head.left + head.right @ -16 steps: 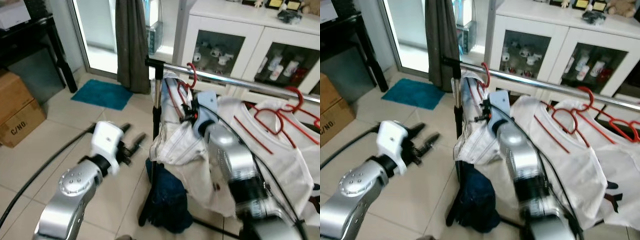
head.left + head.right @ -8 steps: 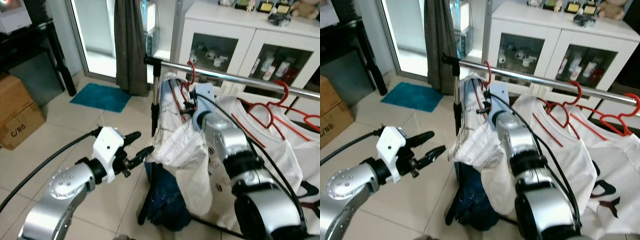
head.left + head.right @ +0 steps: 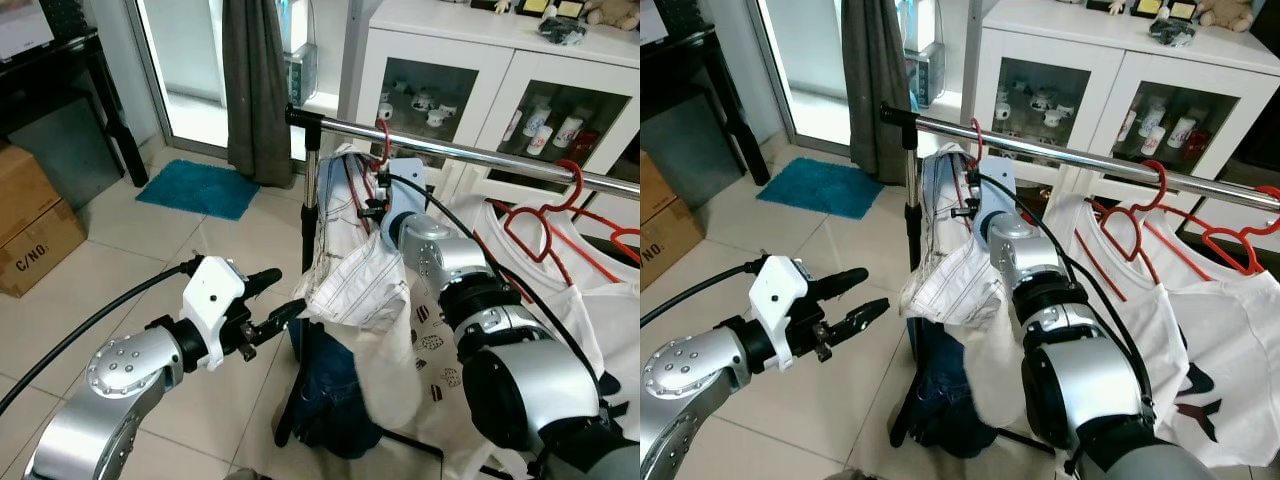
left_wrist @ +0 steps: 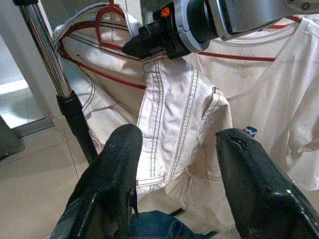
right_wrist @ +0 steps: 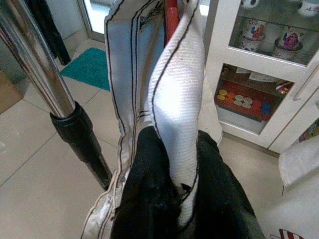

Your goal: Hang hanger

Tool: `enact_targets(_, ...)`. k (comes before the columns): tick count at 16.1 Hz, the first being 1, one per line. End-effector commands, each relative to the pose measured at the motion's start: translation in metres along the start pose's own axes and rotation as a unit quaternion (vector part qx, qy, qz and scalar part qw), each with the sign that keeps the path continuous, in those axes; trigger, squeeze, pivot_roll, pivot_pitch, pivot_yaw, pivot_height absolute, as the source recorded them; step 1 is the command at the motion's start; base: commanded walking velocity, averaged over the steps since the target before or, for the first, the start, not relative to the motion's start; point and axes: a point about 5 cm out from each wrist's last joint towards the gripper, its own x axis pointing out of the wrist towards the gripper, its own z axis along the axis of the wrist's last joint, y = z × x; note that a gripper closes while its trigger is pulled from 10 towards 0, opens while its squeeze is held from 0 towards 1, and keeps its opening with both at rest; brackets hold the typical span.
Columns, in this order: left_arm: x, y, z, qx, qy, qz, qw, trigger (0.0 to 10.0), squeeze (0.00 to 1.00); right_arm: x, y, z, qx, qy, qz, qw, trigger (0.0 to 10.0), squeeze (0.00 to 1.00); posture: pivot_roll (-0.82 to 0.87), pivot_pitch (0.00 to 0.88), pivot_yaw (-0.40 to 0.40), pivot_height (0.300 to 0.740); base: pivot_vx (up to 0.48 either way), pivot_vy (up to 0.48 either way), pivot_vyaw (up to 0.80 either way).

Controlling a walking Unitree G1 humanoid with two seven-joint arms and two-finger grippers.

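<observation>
Jaws of right gripper [image 5: 169,199] clenched on white garment [image 5: 174,99]; left gripper [image 3: 275,300] spread beside it.

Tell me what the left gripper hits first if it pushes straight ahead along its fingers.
Most likely the bunched white garment hanging off the rack: the left gripper, fingers open, points at its striped fold, close ahead. Exact depth is uncertain.

This is a lived-in home room: pale tiled floor [image 3: 150,240], a white glass-door cabinet [image 3: 470,90] showing mugs and trinkets, and a clothes rail [image 3: 450,155] hung with shirts. A teal mat [image 3: 198,188] lies beside a grey curtain [image 3: 255,90], with cardboard boxes [image 3: 35,235] nearby.
</observation>
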Motion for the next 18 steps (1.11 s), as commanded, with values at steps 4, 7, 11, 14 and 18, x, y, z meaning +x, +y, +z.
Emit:
enact_targets(4,-0.001,-0.003,0.001,0.002,0.002,-0.003,1.0,10.0,0.0,-0.001,-0.005,0.016,0.001,-0.043,0.002,0.999,10.0,1.0,0.04,0.025,-0.032,0.74,0.0,0.0,0.0)
enact_targets(7,0.0,0.006,-0.005,-0.002,0.014,0.044,0.999,10.0,0.0,-0.01,-0.009,0.023,0.013,-0.099,0.062,0.993,10.0,1.0,0.03,0.013,-0.02,0.74,0.0,0.0,0.0)
enact_targets(11,-0.001,0.017,-0.01,0.004,0.025,0.078,0.997,10.0,0.0,-0.021,-0.011,0.02,0.016,-0.117,0.085,0.989,10.0,1.0,0.03,0.003,-0.011,0.74,0.0,0.0,0.0)
enact_targets(14,0.001,0.025,-0.007,-0.008,0.01,0.121,0.993,10.0,0.0,-0.043,-0.015,0.016,-0.018,-0.135,0.107,0.985,10.0,1.0,0.03,0.0,-0.014,0.74,0.0,0.0,0.0)
enact_targets(18,0.01,0.031,-0.003,-0.035,-0.038,0.187,0.981,10.0,0.0,-0.084,-0.011,0.009,0.012,-0.206,0.14,0.968,10.0,1.0,-0.02,0.0,0.02,0.74,0.0,0.0,0.0)
